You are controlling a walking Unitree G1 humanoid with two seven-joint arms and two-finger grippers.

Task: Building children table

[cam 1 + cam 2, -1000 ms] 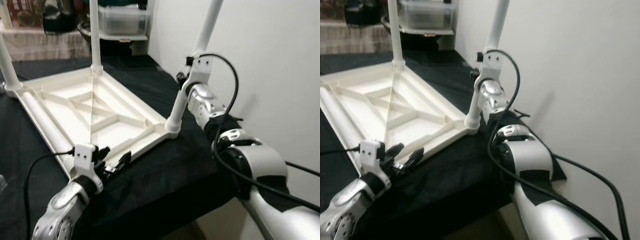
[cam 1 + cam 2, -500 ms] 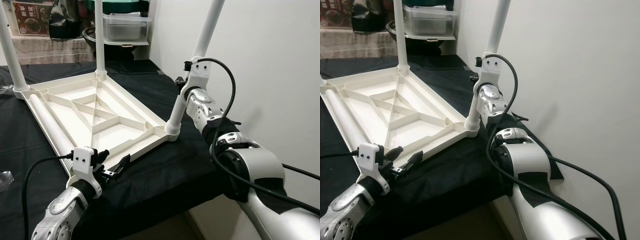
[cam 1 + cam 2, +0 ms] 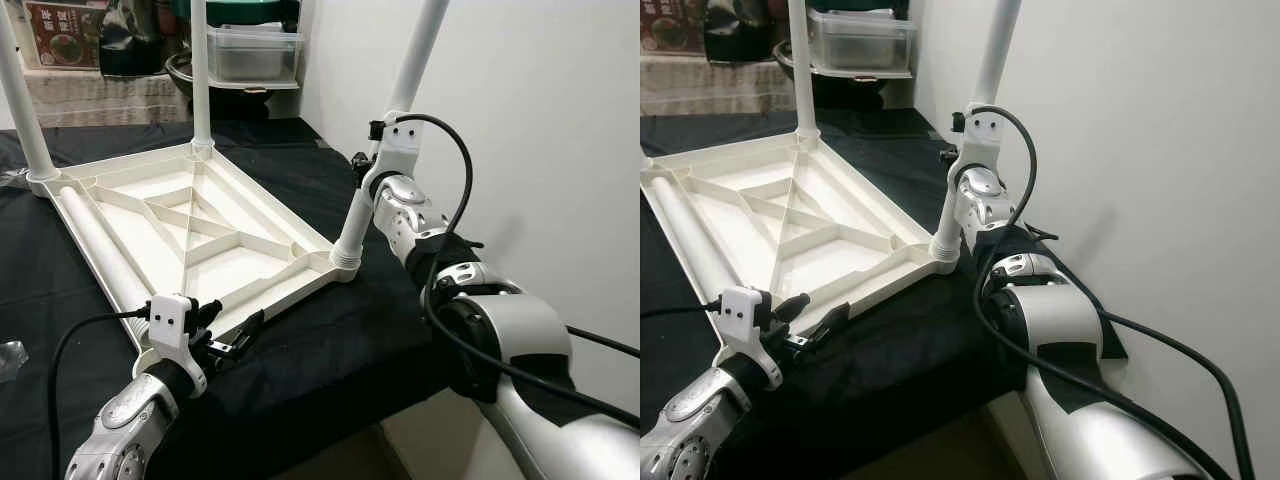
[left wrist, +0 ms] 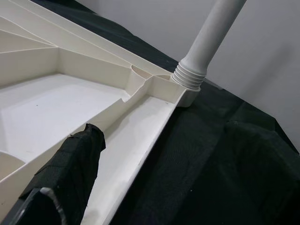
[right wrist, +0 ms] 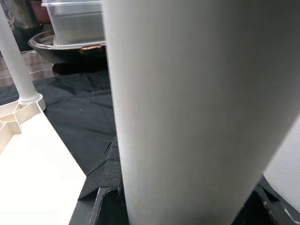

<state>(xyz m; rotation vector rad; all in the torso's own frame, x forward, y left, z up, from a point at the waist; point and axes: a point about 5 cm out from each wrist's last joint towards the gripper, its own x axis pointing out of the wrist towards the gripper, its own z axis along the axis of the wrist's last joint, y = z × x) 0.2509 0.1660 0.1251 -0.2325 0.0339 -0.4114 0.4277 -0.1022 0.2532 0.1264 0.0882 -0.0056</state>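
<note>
The white children's table top (image 3: 215,255) lies upside down on a black cloth. Three white legs stand upright in its corners: far left (image 3: 22,110), back (image 3: 200,90) and near right (image 3: 400,100). Another white tube (image 3: 95,245) lies along its left side. My right gripper (image 3: 367,168) is shut on the near-right leg (image 5: 187,108), a little above its threaded socket (image 3: 345,258). At the top's front corner my left gripper (image 3: 232,320) is open, one black finger (image 4: 70,168) over the rim (image 4: 140,140).
A white wall (image 3: 530,110) stands close on the right. Behind the table sit a clear plastic box (image 3: 250,55) and a dark bowl (image 3: 182,68). The black cloth (image 3: 330,370) ends at the front edge near my arms.
The whole picture shifted a second ago as the camera moved. Both grippers hold about the same places relative to the table top since then.
</note>
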